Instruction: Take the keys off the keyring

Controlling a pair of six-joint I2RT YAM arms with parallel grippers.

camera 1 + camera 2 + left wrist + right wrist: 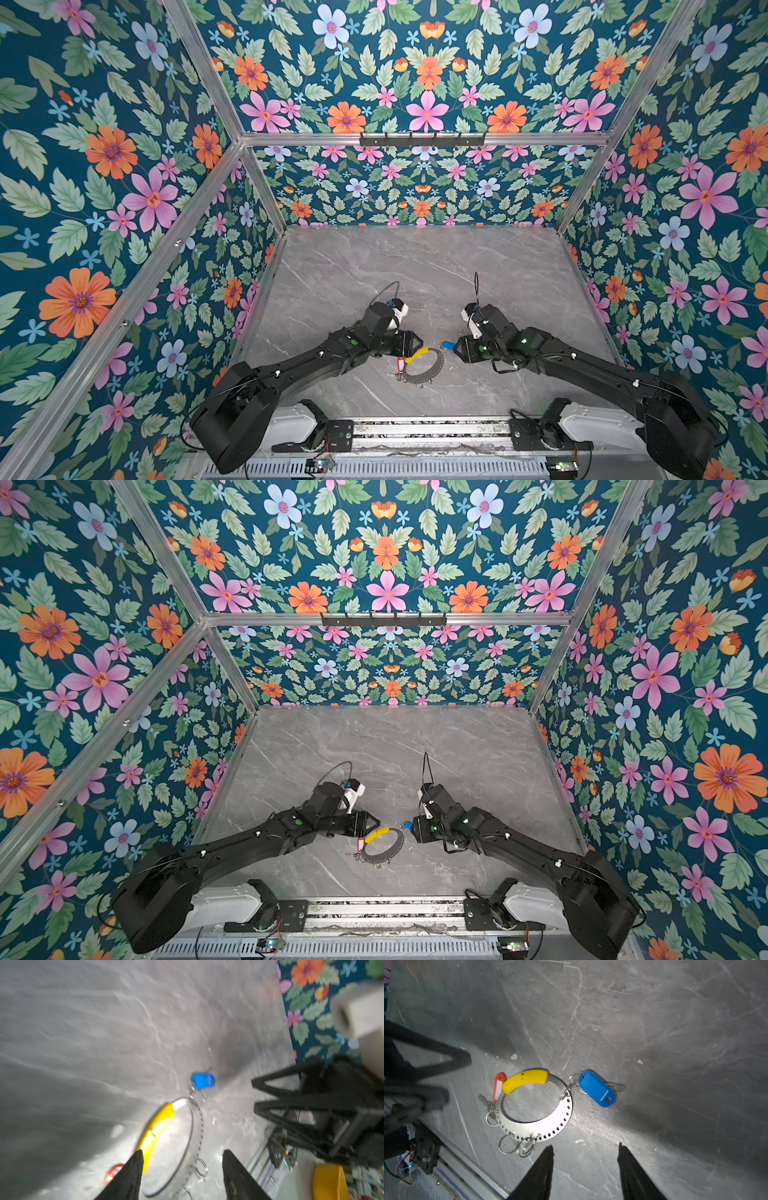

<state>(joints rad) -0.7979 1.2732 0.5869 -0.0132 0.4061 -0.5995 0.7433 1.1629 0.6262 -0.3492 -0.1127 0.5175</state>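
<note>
The keyring lies flat on the marble table, a grey hoop with a yellow arc. A split ring on the hoop's edge holds the blue-tagged key. The red-tagged key hangs from the opposite side. My left gripper is open, its jaws above the table near the yellow arc. My right gripper is open and empty, just short of the hoop and close to the blue tag.
Empty split rings dangle from the hoop's near edge. The table's metal front rail runs just behind the arms. Floral walls enclose the table on three sides. Both grippers face each other across the hoop.
</note>
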